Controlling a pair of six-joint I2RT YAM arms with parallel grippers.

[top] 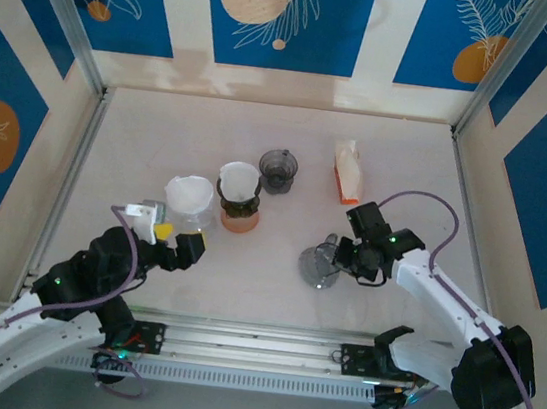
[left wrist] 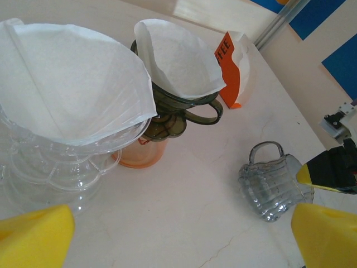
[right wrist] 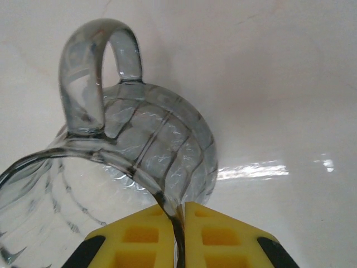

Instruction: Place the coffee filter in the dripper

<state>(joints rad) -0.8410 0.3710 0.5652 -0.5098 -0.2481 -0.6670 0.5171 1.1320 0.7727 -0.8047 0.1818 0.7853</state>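
Filter [left wrist: 67, 78]: thin, limp paper, likely easy to tear; sits in the clear dripper [left wrist: 56, 162], upper left of frame. Pinch its rim lightly. Left claw [left wrist: 179, 239] released. Right claw [right wrist: 177, 234] clenched on the rim of the tipped dripper [right wrist: 139, 151].

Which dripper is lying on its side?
The clear ribbed dripper, pinched by the right gripper; the filter-lined clear one, the green one and the dark one stand upright.

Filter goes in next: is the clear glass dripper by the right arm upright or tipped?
Tipped: the glass dripper lies on its side, right hand pinching its wall.
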